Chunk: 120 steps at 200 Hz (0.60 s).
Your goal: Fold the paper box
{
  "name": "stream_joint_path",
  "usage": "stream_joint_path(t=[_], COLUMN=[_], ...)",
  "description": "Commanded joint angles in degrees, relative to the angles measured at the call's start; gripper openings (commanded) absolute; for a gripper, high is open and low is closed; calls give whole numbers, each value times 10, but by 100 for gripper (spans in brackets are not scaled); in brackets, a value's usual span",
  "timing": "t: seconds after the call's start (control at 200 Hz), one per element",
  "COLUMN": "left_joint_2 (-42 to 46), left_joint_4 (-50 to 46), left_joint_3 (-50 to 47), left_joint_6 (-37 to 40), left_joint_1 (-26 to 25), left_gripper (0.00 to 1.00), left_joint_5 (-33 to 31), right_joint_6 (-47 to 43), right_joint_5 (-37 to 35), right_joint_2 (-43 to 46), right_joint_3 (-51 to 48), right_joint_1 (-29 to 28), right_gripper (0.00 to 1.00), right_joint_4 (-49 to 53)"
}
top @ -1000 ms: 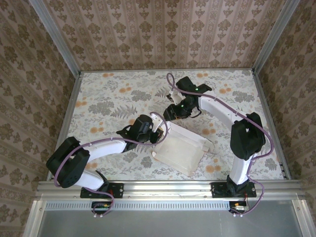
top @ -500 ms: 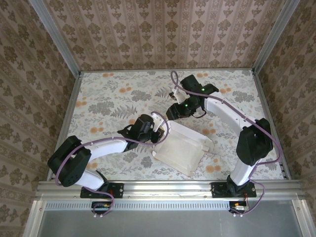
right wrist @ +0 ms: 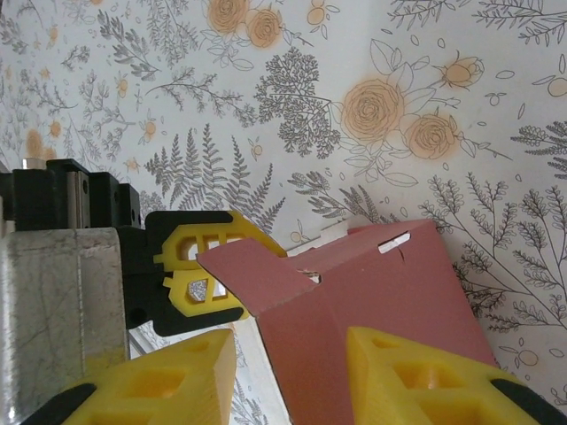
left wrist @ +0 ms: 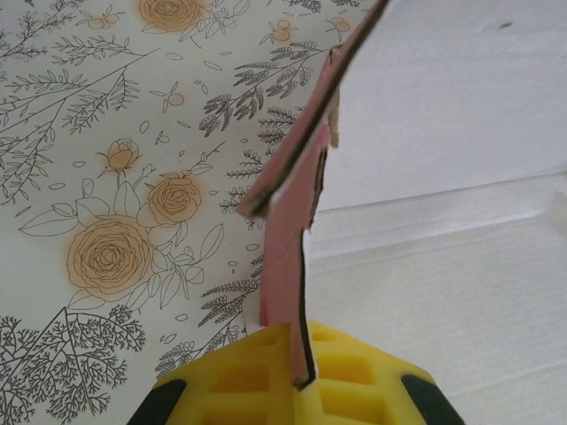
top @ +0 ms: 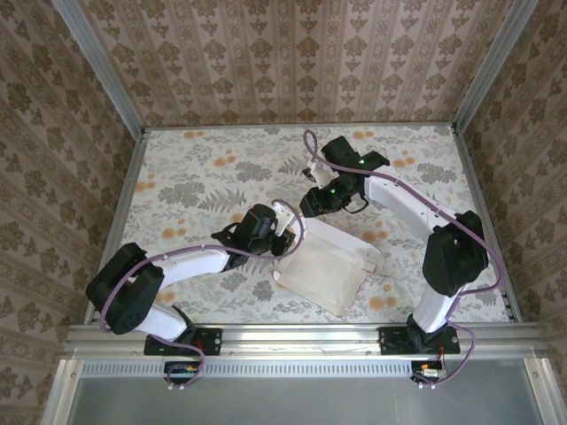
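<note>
where the left claw (left wrist: 299, 376) is pinched tight on a pink flap of the paper box (top: 330, 261), the flap stands on edge. right claw (right wrist: 292, 372) partly open, pink panel seen between its fingers (right wrist: 407, 376), contact unclear. box lies pale face up on the floral table (top: 186, 190), between both arms.

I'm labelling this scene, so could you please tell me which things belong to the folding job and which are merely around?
Job: paper box; left hand, shut on its flap; right hand, open around its edge.
Merely around: floral table; patterned walls.
</note>
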<state>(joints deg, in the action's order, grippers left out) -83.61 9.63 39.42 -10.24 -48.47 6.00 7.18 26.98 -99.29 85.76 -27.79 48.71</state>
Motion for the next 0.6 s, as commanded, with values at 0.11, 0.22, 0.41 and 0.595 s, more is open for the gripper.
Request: stream_joint_path(t=[0.11,0.22,0.41,0.595], left_joint_2=[-19,-18,-18,-18], left_joint_4=[-55,-56,-53,-51], left_joint_3=[-2,-3,-7,-10], left_joint_6=[3,3,1,0], left_joint_1=[-5,-5,-6,-6], left_gripper=[0,0,0,0], left_joint_5=[-7,-8,-8,-8], right_joint_6=[-12,-14,-19,-20], right_joint_5=[-14,-9,3,14], right_joint_2=[-16,-16,-13,-13], right_joint_3=[0,1,0,-2], right_joint_1=[-2,2,12,21], right_gripper=[35,31,21,19], right_joint_4=[18,16,16,14])
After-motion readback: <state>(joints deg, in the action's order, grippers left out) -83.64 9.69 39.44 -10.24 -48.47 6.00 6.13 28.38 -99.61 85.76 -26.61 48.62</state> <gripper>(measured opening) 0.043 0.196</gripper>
